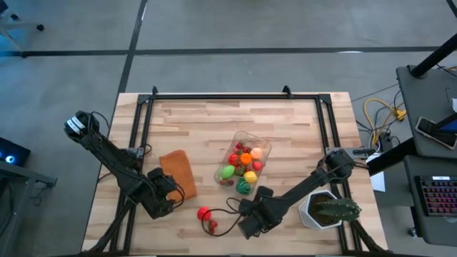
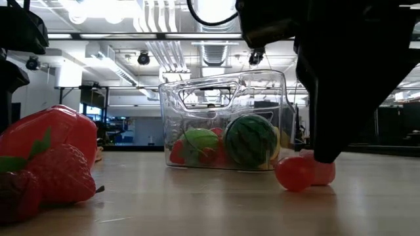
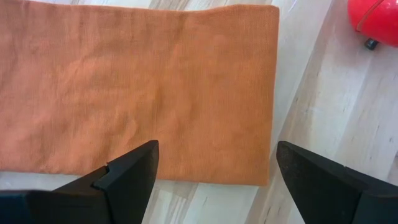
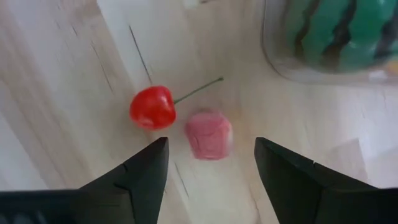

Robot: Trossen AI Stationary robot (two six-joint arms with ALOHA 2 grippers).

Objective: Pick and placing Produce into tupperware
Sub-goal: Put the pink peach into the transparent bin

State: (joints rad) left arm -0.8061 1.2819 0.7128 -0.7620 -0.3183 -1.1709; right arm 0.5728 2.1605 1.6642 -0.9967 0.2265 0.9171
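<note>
while spread, right end effector (image 4: pixel 211 163) over pink piece (image 4: pixel 209 134) beside cherry (image 4: pixel 152 107), near tupperware (image 1: pixel 243 163) edge

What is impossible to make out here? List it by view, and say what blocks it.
- Low view: the cherry hides part of the pink piece behind it.
- High view: the right tool covers both of those.
- High view: some of the red fruit in the clear container is too small to name.
- Left wrist view: the orange cloth and a red fruit are cut by the edges.
</note>
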